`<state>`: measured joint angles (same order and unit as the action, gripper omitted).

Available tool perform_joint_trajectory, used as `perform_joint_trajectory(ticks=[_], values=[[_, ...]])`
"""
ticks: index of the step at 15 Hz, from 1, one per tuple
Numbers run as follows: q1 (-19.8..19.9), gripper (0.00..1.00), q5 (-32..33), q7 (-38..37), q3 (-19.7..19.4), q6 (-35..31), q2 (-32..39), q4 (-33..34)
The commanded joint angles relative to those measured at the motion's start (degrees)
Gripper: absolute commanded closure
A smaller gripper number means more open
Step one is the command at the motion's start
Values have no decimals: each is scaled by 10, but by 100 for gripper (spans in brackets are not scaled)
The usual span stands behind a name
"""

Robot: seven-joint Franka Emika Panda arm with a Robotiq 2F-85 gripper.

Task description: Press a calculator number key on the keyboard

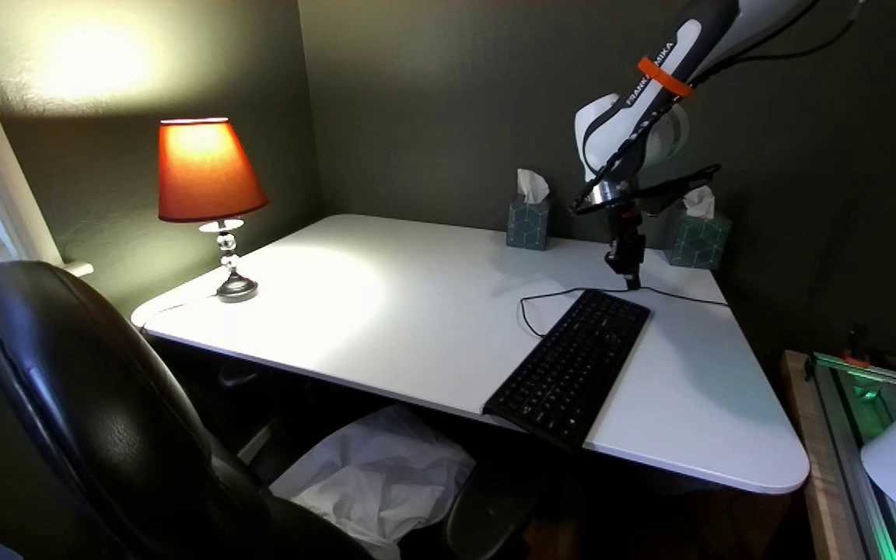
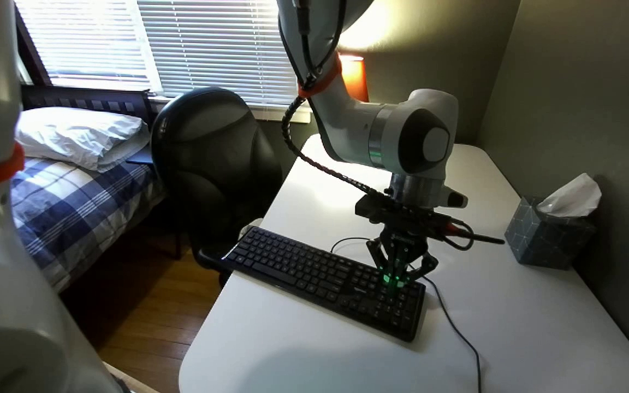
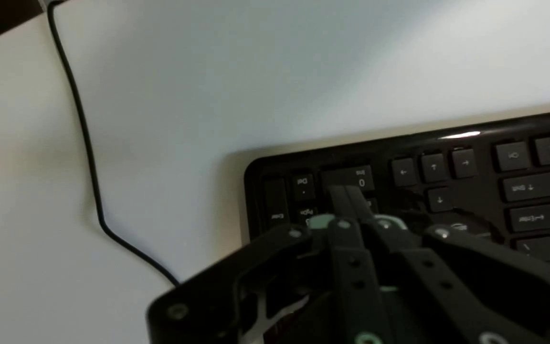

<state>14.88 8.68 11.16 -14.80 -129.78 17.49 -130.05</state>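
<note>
The long black keyboard (image 1: pixel 572 365) lies flat on the white table, and it also shows in an exterior view (image 2: pixel 298 267) and in the wrist view (image 3: pixel 540 185). My gripper (image 3: pixel 344 188) has its two fingers together with nothing between them. In the wrist view the fingertips overlap the lower edge of the wide 0 key (image 3: pixel 346 176) of the number pad. In an exterior view the gripper (image 2: pixel 392 292) points down over the number pad end; it also shows in an exterior view (image 1: pixel 633 283). The tips do not touch a key. The keys under the fingers are hidden.
The keyboard's thin black cable (image 2: pixel 456 325) runs across the white table (image 1: pixel 432 295). Tissue boxes (image 1: pixel 527 224) (image 1: pixel 698 239) stand at the back edge. A lit red lamp (image 1: pixel 207 171) stands at the far end. A black chair (image 1: pixel 90 404) is at the table's side.
</note>
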Motion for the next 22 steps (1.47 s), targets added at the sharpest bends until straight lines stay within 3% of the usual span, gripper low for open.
perform_joint_trajectory(ticks=[1, 22], values=[[3, 100, 3, -4, 5, 3, 4, 4], [-11, 100, 12, -49, 15, 9, 86, 67]])
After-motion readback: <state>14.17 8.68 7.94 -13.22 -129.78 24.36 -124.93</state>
